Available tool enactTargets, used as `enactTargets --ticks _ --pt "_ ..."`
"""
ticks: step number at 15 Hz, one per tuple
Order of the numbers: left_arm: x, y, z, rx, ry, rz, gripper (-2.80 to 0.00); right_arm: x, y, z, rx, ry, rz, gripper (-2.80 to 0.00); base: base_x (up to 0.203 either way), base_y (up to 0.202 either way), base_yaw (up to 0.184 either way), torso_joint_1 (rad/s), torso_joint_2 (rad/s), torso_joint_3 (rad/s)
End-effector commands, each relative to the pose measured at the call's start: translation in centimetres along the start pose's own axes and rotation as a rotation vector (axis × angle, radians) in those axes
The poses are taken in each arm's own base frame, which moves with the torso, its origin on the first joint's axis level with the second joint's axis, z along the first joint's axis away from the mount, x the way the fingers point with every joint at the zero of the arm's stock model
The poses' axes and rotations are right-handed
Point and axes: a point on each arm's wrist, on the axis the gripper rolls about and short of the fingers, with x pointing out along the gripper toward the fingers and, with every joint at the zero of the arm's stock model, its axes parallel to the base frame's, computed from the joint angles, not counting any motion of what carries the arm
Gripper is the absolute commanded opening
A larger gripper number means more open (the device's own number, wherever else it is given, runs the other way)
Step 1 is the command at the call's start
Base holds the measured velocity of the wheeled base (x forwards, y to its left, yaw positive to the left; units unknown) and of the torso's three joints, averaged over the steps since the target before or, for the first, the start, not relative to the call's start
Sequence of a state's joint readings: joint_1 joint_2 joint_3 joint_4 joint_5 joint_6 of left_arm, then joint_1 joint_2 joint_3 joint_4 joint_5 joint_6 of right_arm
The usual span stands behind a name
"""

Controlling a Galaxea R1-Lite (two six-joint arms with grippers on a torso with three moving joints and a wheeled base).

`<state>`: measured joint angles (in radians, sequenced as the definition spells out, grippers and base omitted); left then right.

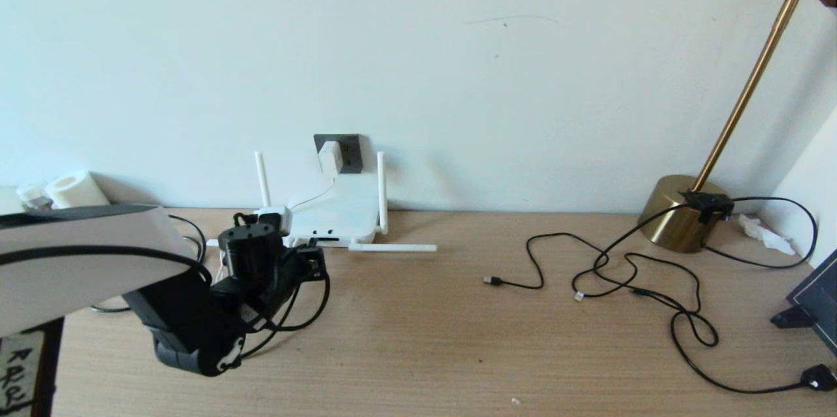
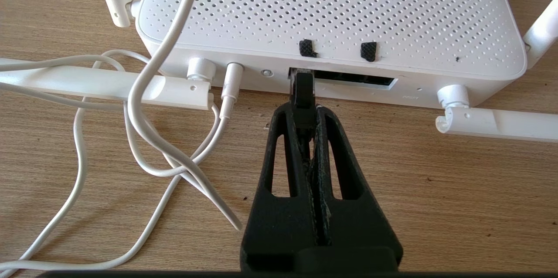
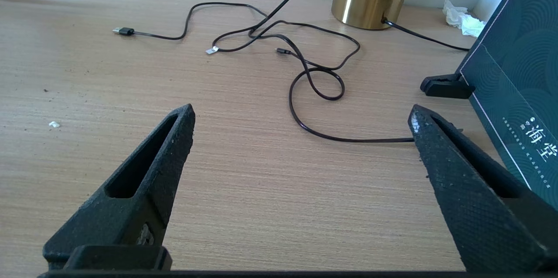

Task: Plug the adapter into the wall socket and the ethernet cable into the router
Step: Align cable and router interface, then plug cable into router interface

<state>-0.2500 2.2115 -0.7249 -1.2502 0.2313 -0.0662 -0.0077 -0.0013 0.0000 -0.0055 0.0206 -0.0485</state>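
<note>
Desk (image 1: 418, 338): light wood-grain top running along a pale wall, carrying every item below.

Lamp (image 1: 683, 211): brass round base with a slanted brass stem, at the far right of the desk, by the wall.

Router (image 2: 331, 16): flat white perforated box against the wall at the left of the desk; two antennas stand upright, two lie flat on the desk along its front edge. A long dark port slot opens on that front edge.

Left gripper (image 2: 305, 110): at the router's front edge, low over the desk, fingers pressed together on the black plug of the ethernet cable (image 2: 302, 88). The plug's tip sits at the left end of the port slot; how deep it is seated cannot be told. The cable loops beside the arm in the head view.

Right gripper (image 3: 301, 125): low over the desk on the right side, fingers spread wide, holding nothing.

Wall socket (image 1: 340, 152): dark grey plate on the wall, just above the router.

Adapter (image 1: 330, 157): white cube sitting on the left part of the socket plate. Its thin white cord (image 2: 144, 108) coils on the desk and ends in a white plug at the router's front edge.

Thin black cords (image 3: 279, 47): tangled loosely on the desk between the router and the lamp, small plugs lying free.
</note>
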Motion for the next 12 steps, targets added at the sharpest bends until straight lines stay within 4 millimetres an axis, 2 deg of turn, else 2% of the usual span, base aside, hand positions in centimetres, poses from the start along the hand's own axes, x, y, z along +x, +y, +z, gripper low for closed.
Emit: enactTargets --ticks 1,12 --pt "0.02 -0.01 0.16 -0.003 -0.011 0.001 -2.8 0.01 0.0 0.01 -0.001 0.001 0.001 0.0 0.0 0.0 0.0 0.0 0.0 0.0" --pt "0.33 -0.15 0.17 -0.003 -0.015 -0.001 -2.8 0.01 0.0 0.01 -0.001 0.001 0.001 0.0 0.0 0.0 0.0 0.0 0.0 0.0"
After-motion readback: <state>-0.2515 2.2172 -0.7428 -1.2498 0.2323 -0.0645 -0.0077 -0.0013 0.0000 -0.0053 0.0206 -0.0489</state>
